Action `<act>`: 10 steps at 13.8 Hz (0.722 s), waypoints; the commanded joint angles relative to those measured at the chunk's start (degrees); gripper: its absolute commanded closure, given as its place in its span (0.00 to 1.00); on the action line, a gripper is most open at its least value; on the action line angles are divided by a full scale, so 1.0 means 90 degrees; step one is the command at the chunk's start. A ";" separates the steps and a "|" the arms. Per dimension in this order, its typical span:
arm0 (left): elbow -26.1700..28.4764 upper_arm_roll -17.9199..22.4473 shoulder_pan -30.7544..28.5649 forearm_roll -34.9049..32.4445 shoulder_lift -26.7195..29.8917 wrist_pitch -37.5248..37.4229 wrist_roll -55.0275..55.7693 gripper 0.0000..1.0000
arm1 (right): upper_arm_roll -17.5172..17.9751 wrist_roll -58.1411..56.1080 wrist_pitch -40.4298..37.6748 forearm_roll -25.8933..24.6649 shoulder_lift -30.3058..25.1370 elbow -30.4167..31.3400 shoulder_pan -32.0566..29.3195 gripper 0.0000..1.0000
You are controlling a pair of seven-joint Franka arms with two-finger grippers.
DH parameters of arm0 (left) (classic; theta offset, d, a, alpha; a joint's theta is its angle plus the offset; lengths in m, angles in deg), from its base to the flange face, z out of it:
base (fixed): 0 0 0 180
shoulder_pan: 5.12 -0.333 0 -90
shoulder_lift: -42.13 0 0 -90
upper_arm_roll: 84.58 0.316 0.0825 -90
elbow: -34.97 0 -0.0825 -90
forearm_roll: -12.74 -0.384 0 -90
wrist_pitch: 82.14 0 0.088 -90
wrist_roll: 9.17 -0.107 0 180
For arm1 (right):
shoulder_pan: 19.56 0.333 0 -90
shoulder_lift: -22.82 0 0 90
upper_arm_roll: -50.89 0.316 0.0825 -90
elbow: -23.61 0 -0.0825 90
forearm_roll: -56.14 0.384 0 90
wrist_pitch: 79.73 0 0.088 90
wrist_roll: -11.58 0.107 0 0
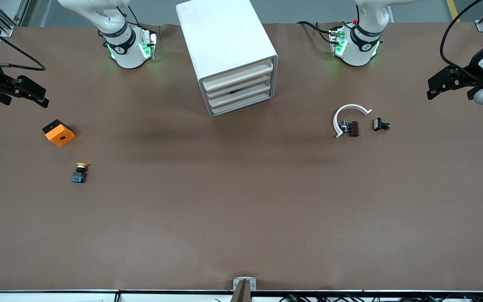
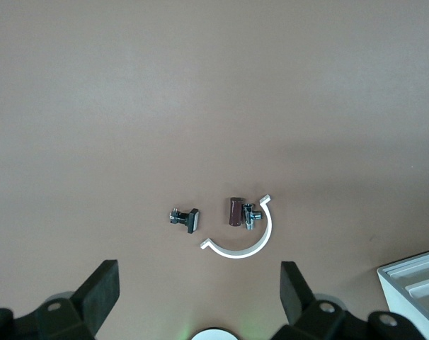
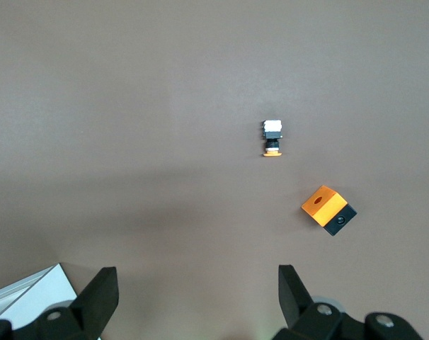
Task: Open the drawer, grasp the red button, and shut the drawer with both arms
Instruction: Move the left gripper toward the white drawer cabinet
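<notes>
White plastic tray drawers (image 1: 239,86), three alike, sit shut in a boxy white cabinet (image 1: 224,37) mid-table; a dark speck in one slot, possibly the button, is unclear. Left gripper (image 2: 198,294) hovers released over a white plastic arc (image 2: 243,237); right gripper (image 3: 197,294), released, waits near an orange block (image 3: 328,210).

Brown table (image 1: 241,209): cabinet (image 1: 224,46), orange block (image 1: 59,133), white clip (image 1: 347,115).

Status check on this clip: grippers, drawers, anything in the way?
Left gripper and right gripper open, empty, waiting at their table ends. Cabinet drawers all shut; red button unseen. Nothing before the drawers.
</notes>
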 commanded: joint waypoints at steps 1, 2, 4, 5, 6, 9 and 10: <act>-0.0159 0.0003 0.0008 -0.0027 -0.0069 -0.0148 0.0023 0.00 | 0.0007 0.0043 -0.0076 0.0092 0.0033 -0.0123 0.0004 0.00; -0.0159 0.0003 -0.0011 -0.0027 -0.0098 -0.0148 0.0023 0.00 | 0.0007 0.0043 -0.0076 0.0092 0.0033 -0.0123 0.0004 0.00; -0.0179 0.0013 -0.0012 -0.0036 -0.0147 -0.0148 0.0042 0.00 | 0.0007 0.0043 -0.0076 0.0092 0.0033 -0.0123 0.0013 0.00; -0.0188 0.0013 0.0017 -0.0036 -0.0166 -0.0138 0.0042 0.00 | 0.0007 0.0043 -0.0076 0.0092 0.0033 -0.0123 0.0004 0.00; -0.0188 0.0013 0.0018 -0.0114 -0.0244 -0.0138 0.0042 0.00 | 0.0007 0.0033 -0.0076 0.0092 0.0033 -0.0123 0.0004 0.00; -0.0179 0.0003 0.0057 -0.0407 -0.0604 -0.0119 0.0042 0.00 | 0.0007 0.0033 -0.0076 0.0092 0.0033 -0.0123 0.0004 0.00; -0.0179 0.0003 0.0057 -0.0417 -0.0799 -0.0099 0.0062 0.00 | 0.0007 0.0043 -0.0076 0.0092 0.0033 -0.0123 0.0004 0.00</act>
